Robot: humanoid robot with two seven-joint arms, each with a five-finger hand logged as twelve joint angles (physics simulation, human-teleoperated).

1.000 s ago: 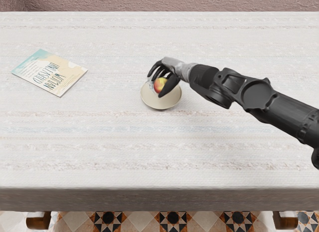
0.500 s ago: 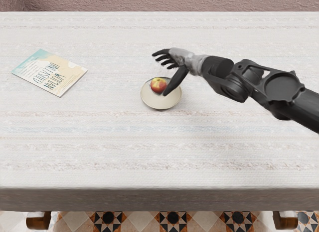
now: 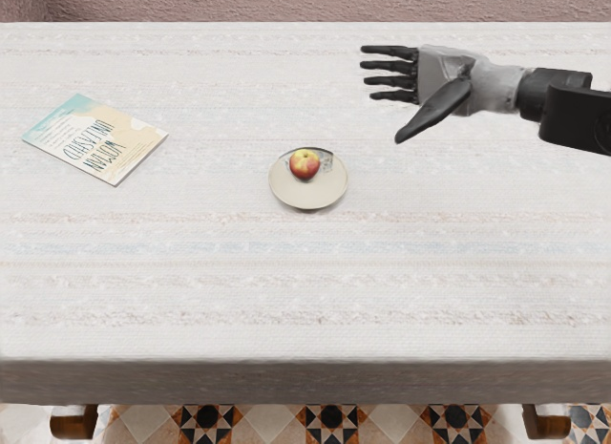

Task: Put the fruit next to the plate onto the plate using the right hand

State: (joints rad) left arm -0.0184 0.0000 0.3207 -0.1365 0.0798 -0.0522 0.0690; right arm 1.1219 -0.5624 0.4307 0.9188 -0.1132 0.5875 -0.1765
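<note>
A small red and yellow apple (image 3: 305,163) lies on the round beige plate (image 3: 320,193) in the middle of the table. My right hand (image 3: 406,86) hovers up and to the right of the plate, well clear of it. Its fingers are spread flat and hold nothing, with the thumb pointing down and left. The right arm comes in from the right edge. No left arm shows.
A light booklet with printed text (image 3: 94,138) lies flat at the table's left. The pale table (image 3: 305,301) runs the whole width of the view, its front edge low in the picture above a patterned tile floor.
The right hand let go of the apple on the plate, opened, then drew back up and to the right. The apple stays on the plate.
</note>
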